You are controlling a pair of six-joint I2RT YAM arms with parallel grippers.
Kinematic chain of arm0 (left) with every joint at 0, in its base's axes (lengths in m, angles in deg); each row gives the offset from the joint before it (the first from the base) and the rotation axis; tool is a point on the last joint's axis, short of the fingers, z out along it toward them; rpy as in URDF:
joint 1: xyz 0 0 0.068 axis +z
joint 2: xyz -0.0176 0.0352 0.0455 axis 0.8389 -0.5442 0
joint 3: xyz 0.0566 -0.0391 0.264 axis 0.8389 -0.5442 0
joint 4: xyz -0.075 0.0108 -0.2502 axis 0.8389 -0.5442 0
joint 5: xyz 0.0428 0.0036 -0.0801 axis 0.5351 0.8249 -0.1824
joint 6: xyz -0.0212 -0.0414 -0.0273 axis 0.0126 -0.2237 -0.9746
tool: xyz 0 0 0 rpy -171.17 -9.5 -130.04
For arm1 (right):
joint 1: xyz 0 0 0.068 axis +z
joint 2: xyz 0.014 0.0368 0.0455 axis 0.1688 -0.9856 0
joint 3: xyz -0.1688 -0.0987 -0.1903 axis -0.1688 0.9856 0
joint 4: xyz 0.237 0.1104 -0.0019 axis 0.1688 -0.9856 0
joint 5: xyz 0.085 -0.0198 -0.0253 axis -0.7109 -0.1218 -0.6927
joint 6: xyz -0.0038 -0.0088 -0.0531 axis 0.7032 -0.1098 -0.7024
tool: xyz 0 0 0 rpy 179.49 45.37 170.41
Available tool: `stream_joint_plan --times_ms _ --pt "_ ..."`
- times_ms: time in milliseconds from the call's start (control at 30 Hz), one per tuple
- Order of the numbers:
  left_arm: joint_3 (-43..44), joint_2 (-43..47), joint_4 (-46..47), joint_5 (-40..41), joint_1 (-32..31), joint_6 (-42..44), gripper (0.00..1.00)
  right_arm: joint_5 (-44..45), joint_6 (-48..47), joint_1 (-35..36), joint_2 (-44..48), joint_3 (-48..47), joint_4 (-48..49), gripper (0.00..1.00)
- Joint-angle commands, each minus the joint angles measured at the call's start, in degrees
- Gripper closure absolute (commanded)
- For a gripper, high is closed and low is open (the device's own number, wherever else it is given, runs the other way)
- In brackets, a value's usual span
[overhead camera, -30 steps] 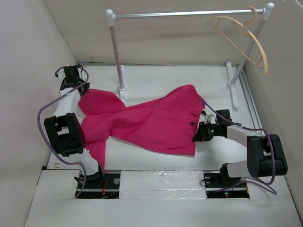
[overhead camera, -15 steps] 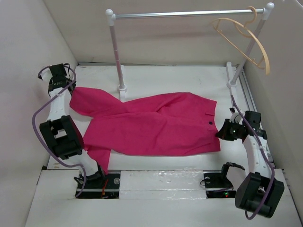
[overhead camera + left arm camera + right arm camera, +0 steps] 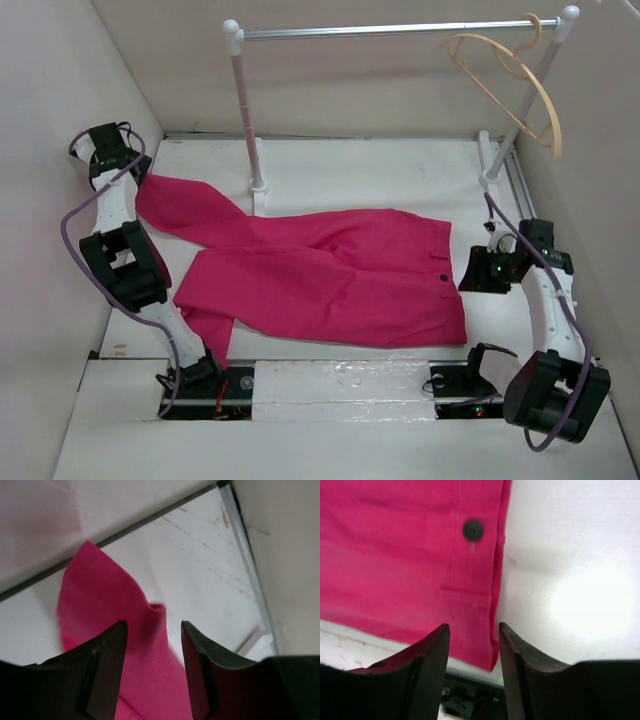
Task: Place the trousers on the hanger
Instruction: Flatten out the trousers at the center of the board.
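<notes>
The bright pink trousers (image 3: pixel 330 270) lie spread flat across the table, waistband to the right, legs running left. My left gripper (image 3: pixel 136 180) is at the far-left leg end. In the left wrist view it (image 3: pixel 153 625) is open, with the pink cloth (image 3: pixel 100 600) lying loose under the gap. My right gripper (image 3: pixel 468 272) sits at the waistband edge. Its jaws (image 3: pixel 473 626) are open above the hem, close to the dark button (image 3: pixel 472 530). The tan wooden hanger (image 3: pixel 541 90) hangs by its hook at the right end of the rail, far from both grippers.
The white-and-silver rail frame (image 3: pixel 390 30) stands at the back of the table, its left post (image 3: pixel 250 130) just behind the trousers. White walls close in on the left and right. The arm bases (image 3: pixel 340 385) sit along the near edge.
Both arms moved outward, pulling the bunched trousers out flat. Both grippers then opened and let go of the cloth.
</notes>
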Motion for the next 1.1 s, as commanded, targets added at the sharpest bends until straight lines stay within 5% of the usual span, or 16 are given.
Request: stream_joint_plan --times_ms 0,33,100,200,233,300,467,500,600,733,867,1067 --pt "1.92 0.07 0.75 -5.18 -0.24 2.24 0.55 0.35 -1.86 1.1 -3.45 -8.31 4.33 0.4" --pt "-2.27 2.15 1.88 -5.45 -0.77 2.08 0.24 -2.88 -0.38 3.28 -6.16 -10.15 8.77 0.37" --pt "-3.7 3.04 2.15 -5.71 -0.77 2.16 0.19 -3.96 0.77 4.43 -7.23 -10.6 11.88 0.37" --pt "-11.59 8.13 2.68 -2.83 -2.61 2.69 0.19 -1.0 4.2 11.37 -7.15 -11.22 16.19 0.5" --pt "-13.71 9.98 3.03 -2.55 -2.62 2.08 0.21 -0.11 4.9 13.3 -6.63 -11.22 17.16 0.76" --pt "-21.42 16.13 4.7 -0.19 -2.62 1.2 0.39 2.52 5.78 18.93 -5.22 -10.7 19.36 1.0" --pt "-32.62 20.38 9.53 -5.17 1.42 0.05 0.43 3.85 6.67 28.77 -3.46 -7.71 22.7 1.0" --pt "-31.93 18.71 9.45 -9.54 1.43 1.01 0.4 4.81 6.67 31.31 -3.37 -7.62 22.7 0.97" --pt "-26.07 10.11 5.51 -14.06 2.04 4.26 0.35 5.26 6.14 34.66 -3.37 -7.53 22.62 0.65" --pt "-24.01 4.99 5.31 -14.33 2.04 4.01 0.3 7.1 5.35 35.47 -3.72 -7.62 22.7 0.46" --pt "-24.72 2.98 9.89 -17.39 2.04 2.43 0.26 8.69 6.23 30.14 -6.26 -6.83 26.2 0.32" --pt "-23.75 0.07 10.42 -16.88 -0.42 3.22 0.28 11.05 9.04 20.36 -17.16 -8.05 33.4 0.31"
